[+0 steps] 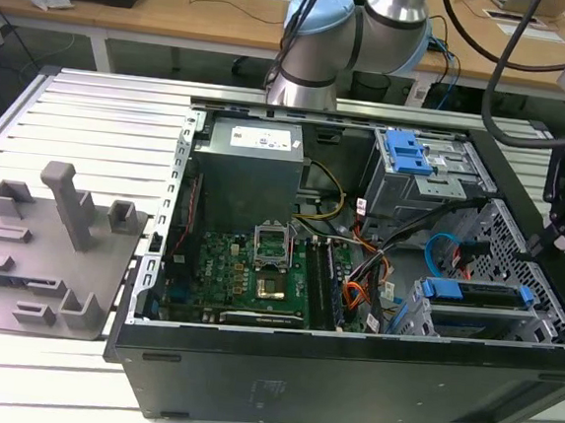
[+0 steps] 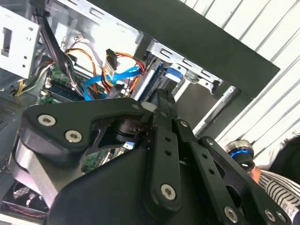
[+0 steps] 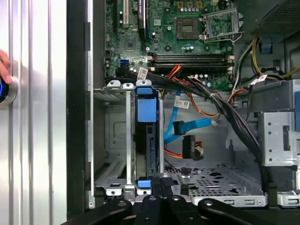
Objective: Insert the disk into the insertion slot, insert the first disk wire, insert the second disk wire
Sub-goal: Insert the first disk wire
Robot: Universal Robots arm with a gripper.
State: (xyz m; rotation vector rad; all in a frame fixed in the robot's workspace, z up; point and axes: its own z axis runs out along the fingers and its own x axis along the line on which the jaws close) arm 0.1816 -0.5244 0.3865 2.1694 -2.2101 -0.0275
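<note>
Sitting edge-on in the insertion slot [image 3: 111, 140], the disk [image 3: 149, 150] lies between the cage walls, with a blue carrier tab at each end. The gripper [image 3: 162, 186] hovers close to one end, jaws closed together and holding nothing.

Handling judgement: the disk is dense, rigid and shock-sensitive, so it is best taken by the plastic carrier edges. The wires are limp, so best held at the plug body.

Count:
- one disk
- one bay
- one blue data cable [image 3: 187, 125]
- one black power plug [image 3: 189, 147]

Both connectors appear loose, near the disk.

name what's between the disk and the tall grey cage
In the first wrist view, a blue cable and black cable bundle lie between disk and cage.
</note>
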